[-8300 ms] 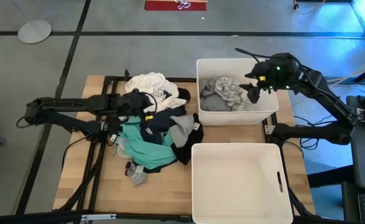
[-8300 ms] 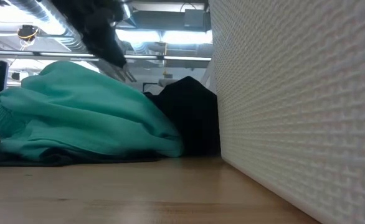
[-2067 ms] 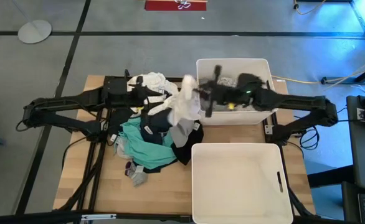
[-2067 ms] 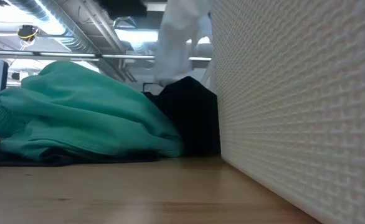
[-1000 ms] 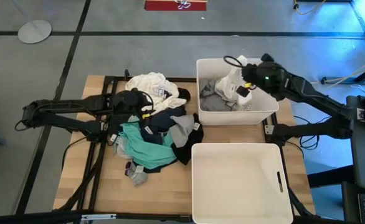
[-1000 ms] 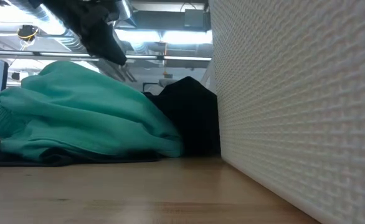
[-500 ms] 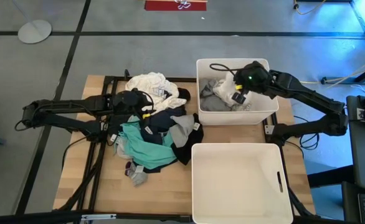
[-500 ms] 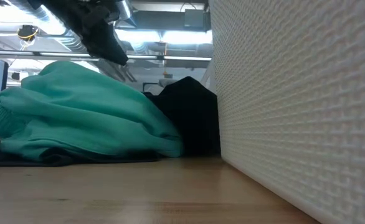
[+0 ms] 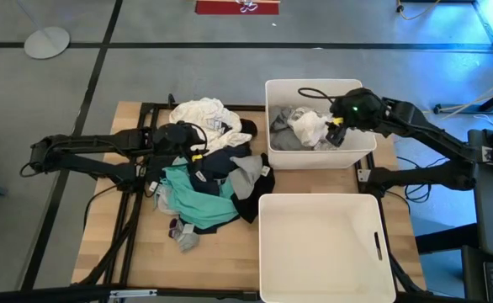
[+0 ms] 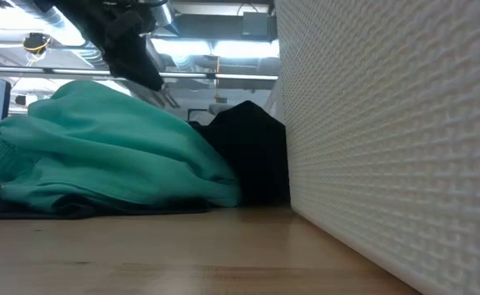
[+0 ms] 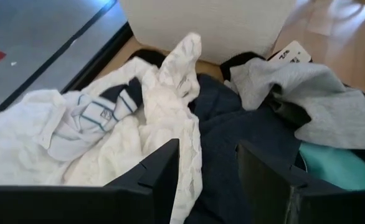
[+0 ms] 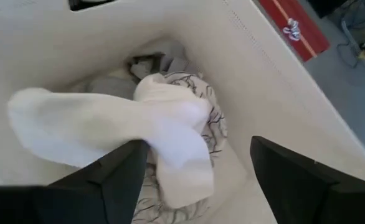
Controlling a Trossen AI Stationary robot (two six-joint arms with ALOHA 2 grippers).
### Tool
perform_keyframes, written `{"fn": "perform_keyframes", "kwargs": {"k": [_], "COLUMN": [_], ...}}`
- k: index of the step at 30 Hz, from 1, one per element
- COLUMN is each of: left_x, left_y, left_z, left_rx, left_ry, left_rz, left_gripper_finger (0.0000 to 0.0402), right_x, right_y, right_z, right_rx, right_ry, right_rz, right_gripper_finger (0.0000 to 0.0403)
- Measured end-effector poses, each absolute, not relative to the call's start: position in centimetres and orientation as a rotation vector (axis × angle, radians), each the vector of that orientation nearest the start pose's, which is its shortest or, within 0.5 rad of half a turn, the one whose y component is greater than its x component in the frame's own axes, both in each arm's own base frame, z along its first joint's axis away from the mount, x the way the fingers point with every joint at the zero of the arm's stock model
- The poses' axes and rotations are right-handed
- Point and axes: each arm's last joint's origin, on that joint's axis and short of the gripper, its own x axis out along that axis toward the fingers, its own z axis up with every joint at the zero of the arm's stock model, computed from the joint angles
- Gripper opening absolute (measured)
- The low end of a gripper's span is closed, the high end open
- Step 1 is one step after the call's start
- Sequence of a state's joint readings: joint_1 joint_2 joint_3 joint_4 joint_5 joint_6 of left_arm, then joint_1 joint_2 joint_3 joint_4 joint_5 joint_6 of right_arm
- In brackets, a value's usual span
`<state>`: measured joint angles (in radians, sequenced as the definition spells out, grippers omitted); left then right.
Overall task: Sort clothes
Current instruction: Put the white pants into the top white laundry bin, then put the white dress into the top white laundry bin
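The clothes lie in a pile on the table's left half: a cream garment (image 9: 200, 114), a navy one (image 9: 217, 164), a grey one (image 9: 248, 172) and a teal one (image 9: 192, 198). My left gripper (image 9: 183, 135) hovers open over the pile, its fingers above the cream garment (image 11: 164, 106) and the navy garment (image 11: 223, 134). My right gripper (image 9: 337, 118) is open over the far white bin (image 9: 314, 82). A white garment (image 12: 139, 124) lies in that bin on grey patterned clothes (image 12: 195, 87), in front of the open fingers.
A second white bin (image 9: 267, 252) stands at the near right; its textured wall (image 10: 387, 147) fills the right of the low view, beside the teal (image 10: 101, 147) and black (image 10: 248, 156) cloth. A small sock (image 9: 183, 238) lies at the pile's near end.
My right gripper has gone down into the far bin with the white garment. The white garment, which hung at the gripper a second ago, now lies on the grey clothes in the bin.
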<state>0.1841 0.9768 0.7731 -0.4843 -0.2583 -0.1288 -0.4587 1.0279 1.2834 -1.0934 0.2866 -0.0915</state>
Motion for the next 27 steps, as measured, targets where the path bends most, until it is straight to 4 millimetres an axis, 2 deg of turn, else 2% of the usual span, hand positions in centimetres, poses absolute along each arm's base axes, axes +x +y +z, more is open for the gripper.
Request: {"fn": "perform_keyframes", "kwargs": {"k": [11, 20, 27], "left_x": [18.5, 18.0, 16.7], "left_y": [5.1, 6.9, 9.6], "left_z": [26.1, 22.9, 22.9], "left_rx": [-0.166, -0.166, -0.189], "left_ry": [0.746, 0.811, 0.783], "left_rz": [0.562, 0.66, 0.945], "left_gripper_finger": [0.015, 0.015, 0.015], "right_x": [12.9, 13.0, 13.1], "right_y": [-7.1, -7.2, -7.2], "right_z": [37.1, 37.2, 37.3], "right_rx": [0.091, 0.106, 0.104], "right_ry": [1.019, 1.005, 0.99], "right_rz": [-0.628, -0.639, -0.641], "right_gripper_finger": [0.028, 0.028, 0.028]}}
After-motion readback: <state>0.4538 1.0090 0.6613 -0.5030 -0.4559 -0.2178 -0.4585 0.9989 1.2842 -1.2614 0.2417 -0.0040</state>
